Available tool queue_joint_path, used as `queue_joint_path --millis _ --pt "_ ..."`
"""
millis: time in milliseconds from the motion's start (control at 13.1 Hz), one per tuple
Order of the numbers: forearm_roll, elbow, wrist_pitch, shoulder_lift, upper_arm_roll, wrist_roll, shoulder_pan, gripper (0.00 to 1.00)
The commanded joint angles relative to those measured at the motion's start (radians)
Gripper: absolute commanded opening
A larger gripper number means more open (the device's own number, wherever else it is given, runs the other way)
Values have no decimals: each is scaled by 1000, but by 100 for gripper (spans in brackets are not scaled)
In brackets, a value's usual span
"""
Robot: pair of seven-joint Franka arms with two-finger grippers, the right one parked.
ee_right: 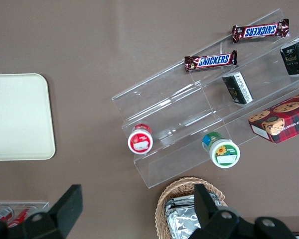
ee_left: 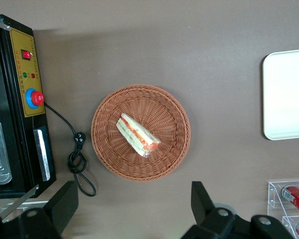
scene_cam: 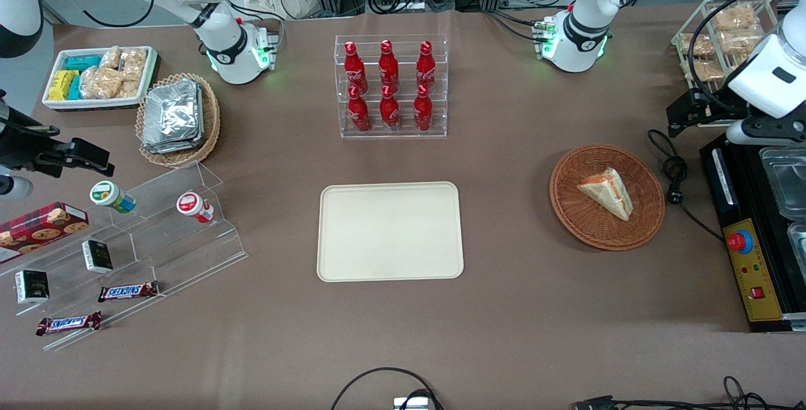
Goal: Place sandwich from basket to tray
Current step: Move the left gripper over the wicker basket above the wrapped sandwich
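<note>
We see the tray (scene_cam: 390, 232) bare mid-table, and the basket (scene_cam: 648, 221) toward our working arm's end. In it the sandwich (ee_left: 137, 135) lies diagonally, below our gripper (ee_left: 134, 209), whose fingers are spread and hold nothing.

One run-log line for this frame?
gripper: open, above table, off basket | sandwich: in basket | tray: bare | step: approach

Basket: round reddish-brown woven wicker basket (scene_cam: 607, 198), rough weave.
Sandwich: pale bread wedge (scene_cam: 607, 191), glossy clear wrap.
Tray: cream rectangular tray (scene_cam: 390, 232), smooth, matt.
Gripper: black left gripper (ee_left: 132, 209), matt plastic look, above table.
</note>
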State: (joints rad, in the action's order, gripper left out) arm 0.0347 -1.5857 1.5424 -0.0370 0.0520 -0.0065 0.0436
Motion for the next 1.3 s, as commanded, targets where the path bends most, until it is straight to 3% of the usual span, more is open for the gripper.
queue_joint_path --millis 0,535,918,1224 --pt "-10 23 -25 2 5 -18 -4 100" --pt "-2 -37 -4 8 0 -73 -10 100" --pt "-9 -330 269 -75 -43 -142 -11 100" --pt "-9 -460 396 -90 -55 -272 -11 100"
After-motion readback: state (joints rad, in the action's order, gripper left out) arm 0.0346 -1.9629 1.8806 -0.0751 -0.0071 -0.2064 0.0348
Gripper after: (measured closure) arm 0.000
